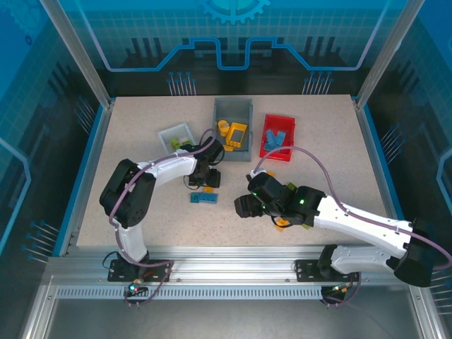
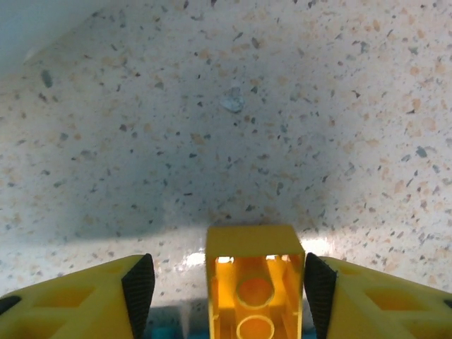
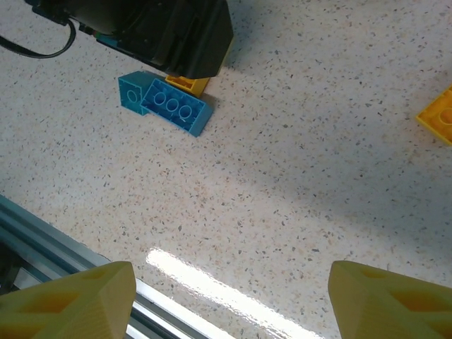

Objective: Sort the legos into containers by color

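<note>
Jaws apart on left gripper [image 2: 229, 282], yellow brick [image 2: 254, 247] between them; right gripper [image 3: 229, 282] likewise apart, empty.

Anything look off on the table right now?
Nothing spilled or broken. Several bricks lie tipped over, hollow undersides showing, among them the yellow brick inside the open left pincer, and a blue brick just beside it. The red bin sits slightly turned beside the grey bin.

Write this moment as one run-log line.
left gripper: open, straddling yellow brick | right gripper: open, empty, over table | blue brick: beside yellow brick, unsorted
</note>
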`<state>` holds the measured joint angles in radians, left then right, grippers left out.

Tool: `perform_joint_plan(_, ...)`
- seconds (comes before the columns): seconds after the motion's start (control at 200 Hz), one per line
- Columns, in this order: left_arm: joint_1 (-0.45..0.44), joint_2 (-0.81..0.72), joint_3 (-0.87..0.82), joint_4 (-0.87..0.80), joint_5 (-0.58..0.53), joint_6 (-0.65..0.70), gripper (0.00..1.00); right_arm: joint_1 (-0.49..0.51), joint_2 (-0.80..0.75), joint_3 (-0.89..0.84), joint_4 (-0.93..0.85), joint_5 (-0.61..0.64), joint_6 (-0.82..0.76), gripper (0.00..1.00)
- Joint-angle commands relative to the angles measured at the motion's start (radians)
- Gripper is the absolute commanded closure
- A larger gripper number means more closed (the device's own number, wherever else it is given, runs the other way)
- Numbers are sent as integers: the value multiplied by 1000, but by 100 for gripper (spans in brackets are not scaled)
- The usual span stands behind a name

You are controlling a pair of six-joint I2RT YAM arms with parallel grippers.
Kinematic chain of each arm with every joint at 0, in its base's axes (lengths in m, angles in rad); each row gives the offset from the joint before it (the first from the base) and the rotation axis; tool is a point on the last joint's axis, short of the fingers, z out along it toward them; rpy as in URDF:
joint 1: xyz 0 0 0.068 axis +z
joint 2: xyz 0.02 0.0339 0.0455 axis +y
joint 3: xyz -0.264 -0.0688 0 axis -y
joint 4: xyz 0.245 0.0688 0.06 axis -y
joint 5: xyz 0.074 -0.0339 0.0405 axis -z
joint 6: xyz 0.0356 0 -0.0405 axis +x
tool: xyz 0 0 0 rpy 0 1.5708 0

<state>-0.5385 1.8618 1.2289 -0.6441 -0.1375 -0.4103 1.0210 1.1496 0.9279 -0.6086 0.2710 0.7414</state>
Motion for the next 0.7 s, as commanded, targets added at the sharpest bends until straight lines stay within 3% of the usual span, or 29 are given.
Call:
perform_joint_plan(0.0,3,31,30,14,50,33,44,11,4,1,23,1,26,27)
perform_joint_plan(0.3,-5,26,-3,45,37,28,67,12,14,9,19,12,30,27)
perform_joint_plan(0.4,-27,-28,15,23,15,25,68,11,-10,0,45,8,12,28)
perform_joint_plan(0.56,-67,-93,186,-82,25,14,69,3,-90,-30,140,73,-49,26)
perform_joint_plan(0.695,-67,-25,403,-163,32,20,68,-39,-114,-32,216,163,-75,25)
